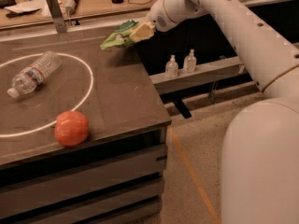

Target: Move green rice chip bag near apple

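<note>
**Green rice chip bag (pixel 116 37) pinched in the gripper (pixel 134 33), well apart from the apple (pixel 71 128)**

We see the fingers (pixel 143 30) closed together on the bag's right end, with only crumpled green foil between them. They touch nothing else. The pouch sticks out leftward from the fingertips, tilted, with its darker green patch facing up. It is over the table (pixel 117 101) at the corner farthest from the apple, behind it and to its right. The bag's lower edge is clear of the surface. The apple rests near the front edge, just beside the near arc of the white ring (pixel 88 85). Behind the apple and to its left, inside that ring, a water bottle (pixel 32 73) lies on its side.
</note>
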Motion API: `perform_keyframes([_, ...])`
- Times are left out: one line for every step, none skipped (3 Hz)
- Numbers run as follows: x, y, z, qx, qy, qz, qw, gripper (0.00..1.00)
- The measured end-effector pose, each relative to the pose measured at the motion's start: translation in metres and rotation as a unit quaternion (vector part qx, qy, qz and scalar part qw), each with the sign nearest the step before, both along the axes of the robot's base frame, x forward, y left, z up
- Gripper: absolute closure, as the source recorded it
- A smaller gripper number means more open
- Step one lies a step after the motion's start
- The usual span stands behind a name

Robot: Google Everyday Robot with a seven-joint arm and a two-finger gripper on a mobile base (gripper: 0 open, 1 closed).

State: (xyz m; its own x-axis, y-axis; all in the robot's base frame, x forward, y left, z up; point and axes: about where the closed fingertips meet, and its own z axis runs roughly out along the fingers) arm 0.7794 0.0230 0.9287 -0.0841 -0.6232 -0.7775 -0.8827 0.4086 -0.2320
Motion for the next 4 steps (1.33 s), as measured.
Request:
perform_keyframes([-0.014,0.006,-0.001,0.012,-0.017,0.045,0.9988,1.0])
perform_keyframes([-0.03,0.005,-0.001,0.022,-0.039,0.083,0.9955,1.0])
perform_keyframes([-0.05,0.004,-0.002,0.025,-0.057,0.116,0.9913,1.0])
perform_keyframes([-0.076,0.006,-0.005,0.019,-0.058,0.14,0.9882,1.0])
